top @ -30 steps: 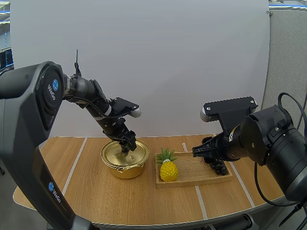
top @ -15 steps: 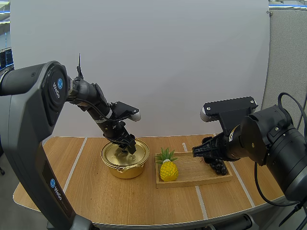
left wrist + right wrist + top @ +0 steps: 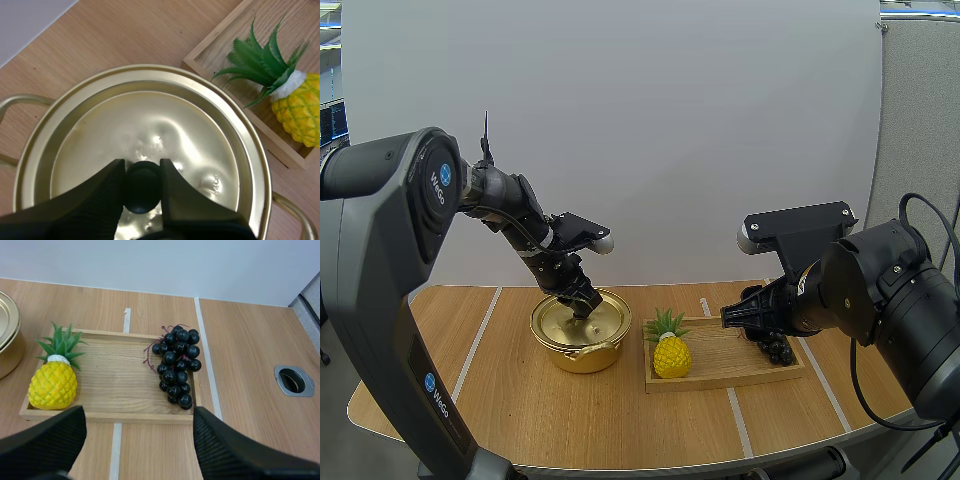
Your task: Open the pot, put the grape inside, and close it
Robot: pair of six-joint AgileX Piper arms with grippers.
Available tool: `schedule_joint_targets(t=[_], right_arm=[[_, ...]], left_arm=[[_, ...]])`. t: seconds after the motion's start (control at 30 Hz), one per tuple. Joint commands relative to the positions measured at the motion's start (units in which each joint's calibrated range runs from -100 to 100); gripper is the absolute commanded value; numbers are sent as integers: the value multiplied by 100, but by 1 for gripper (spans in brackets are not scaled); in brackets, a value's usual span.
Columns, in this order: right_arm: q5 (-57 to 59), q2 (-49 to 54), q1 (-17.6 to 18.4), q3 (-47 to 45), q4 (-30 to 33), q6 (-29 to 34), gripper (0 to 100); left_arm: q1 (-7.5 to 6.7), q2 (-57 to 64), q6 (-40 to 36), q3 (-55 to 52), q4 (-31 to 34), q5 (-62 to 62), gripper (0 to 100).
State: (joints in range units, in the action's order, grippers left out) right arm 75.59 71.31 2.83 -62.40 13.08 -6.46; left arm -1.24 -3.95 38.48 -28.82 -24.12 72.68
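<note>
Wooden table: lid seated on pot. Fingers of left gripper clamp the lid's knob from both sides; lift should go straight up. Fingers of right gripper stand wide apart, grapes ahead on tray, long axis pointing away. Knob base hidden.

Table: light wooden top, rounded at its near left corner.
Tape: white tape lines running from the far edge toward the near edge.
Pot: golden pot, lid on, left of middle, toward the far edge.
Tray: wooden tray, just beside the pot, on its right.
Hole: metal-ringed hole toward the right edge, beyond the tray.
</note>
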Motion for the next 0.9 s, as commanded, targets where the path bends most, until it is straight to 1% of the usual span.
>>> schedule_joint_targets(t=[0.0, 0.17, 0.27, 0.4, 0.53, 0.7, 0.87], right_arm=[[-106, -5, -23, 46, 54, -28, 100], [-106, -5, -23, 46, 54, -28, 100], [-106, -5, -23, 46, 54, -28, 100], [-106, -5, -23, 46, 54, -28, 100], [-106, -5, -23, 46, 54, -28, 100], [-106, -5, -23, 46, 54, -28, 100], [-70, -5, -23, 46, 298, -28, 100]], left_arm=[[-15, 240, -105, 61, 43, 96, 0], [-15, 781, -209, 206, 83, 180, 0], [-15, 1170, -229, 501, 83, 482, 0], [-15, 1767, -352, 1041, 83, 591, 0], [-7, 2280, -442, 1675, 83, 591, 0], [-7, 2672, -691, 2790, 83, 555, 0], [-7, 2783, -921, 3985, 187, 555, 0]])
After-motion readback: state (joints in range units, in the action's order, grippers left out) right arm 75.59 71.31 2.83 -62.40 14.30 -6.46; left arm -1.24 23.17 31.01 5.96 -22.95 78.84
